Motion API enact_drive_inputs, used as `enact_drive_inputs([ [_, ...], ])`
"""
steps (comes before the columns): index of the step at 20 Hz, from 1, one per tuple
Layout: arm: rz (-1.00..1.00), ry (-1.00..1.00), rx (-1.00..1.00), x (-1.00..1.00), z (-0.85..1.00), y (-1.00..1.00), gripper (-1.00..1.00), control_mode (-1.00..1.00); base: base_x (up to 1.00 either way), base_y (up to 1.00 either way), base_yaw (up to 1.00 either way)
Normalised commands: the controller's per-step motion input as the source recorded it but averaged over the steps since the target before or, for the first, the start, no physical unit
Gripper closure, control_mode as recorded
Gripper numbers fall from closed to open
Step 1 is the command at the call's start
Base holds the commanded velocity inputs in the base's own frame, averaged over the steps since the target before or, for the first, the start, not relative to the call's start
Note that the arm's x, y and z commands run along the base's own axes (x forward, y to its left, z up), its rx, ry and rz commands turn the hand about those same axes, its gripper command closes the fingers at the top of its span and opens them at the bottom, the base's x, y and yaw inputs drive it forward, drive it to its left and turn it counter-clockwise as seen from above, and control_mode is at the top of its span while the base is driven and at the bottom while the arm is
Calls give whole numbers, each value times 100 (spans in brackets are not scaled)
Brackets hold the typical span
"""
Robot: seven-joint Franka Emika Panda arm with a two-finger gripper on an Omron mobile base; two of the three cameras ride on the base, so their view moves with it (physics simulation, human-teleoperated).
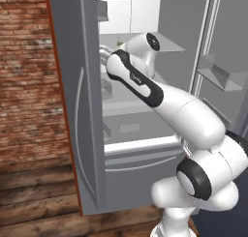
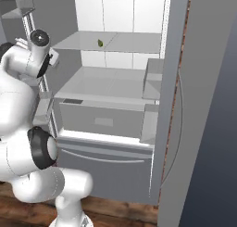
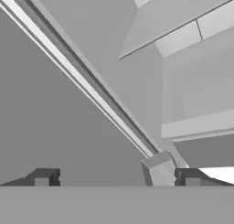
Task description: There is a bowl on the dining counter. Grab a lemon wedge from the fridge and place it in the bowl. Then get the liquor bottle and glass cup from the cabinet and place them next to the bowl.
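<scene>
Here, facing the fridge [image 2: 139, 105] with both doors swung wide open, grey interior shelves and a bottom drawer exposed. On an upper shelf [image 2: 115, 41], toward its middle, sits the lemon wedge [image 2: 100, 43], a tiny yellow-green piece, alone and untouched; glimpsed too in the left base view as a small speck [image 1: 117, 38] just above the arm's wrist. Reaching into the fridge opening with the white arm [image 1: 160, 93], hand raised near the level of that shelf on the left side of the compartment. Gripper [image 3: 116, 177] spread wide apart, its two dark fingertips [image 3: 42, 177] standing far from each other with nothing between them, pointing at grey fridge walls and shelf edges. Brick wall [image 1: 26, 76] to the left of the open left door, wooden floor [image 1: 38, 202] below.
</scene>
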Motion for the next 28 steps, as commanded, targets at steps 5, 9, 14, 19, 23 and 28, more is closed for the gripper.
enact_drive_inputs([
  [5,16,4,5,5,0,65,-100,-100,0,0,0],
  [9,16,4,5,7,0,69,-100,-100,0,0,0],
  [14,17,0,1,0,0,88,-100,-100,0,0,0],
  [19,7,-8,-1,-22,17,44,-100,-100,0,0,0],
  [23,-3,-27,-10,-46,39,-38,-100,-100,0,0,0],
  [28,-14,-30,-17,-53,40,-87,-100,-100,0,0,0],
])
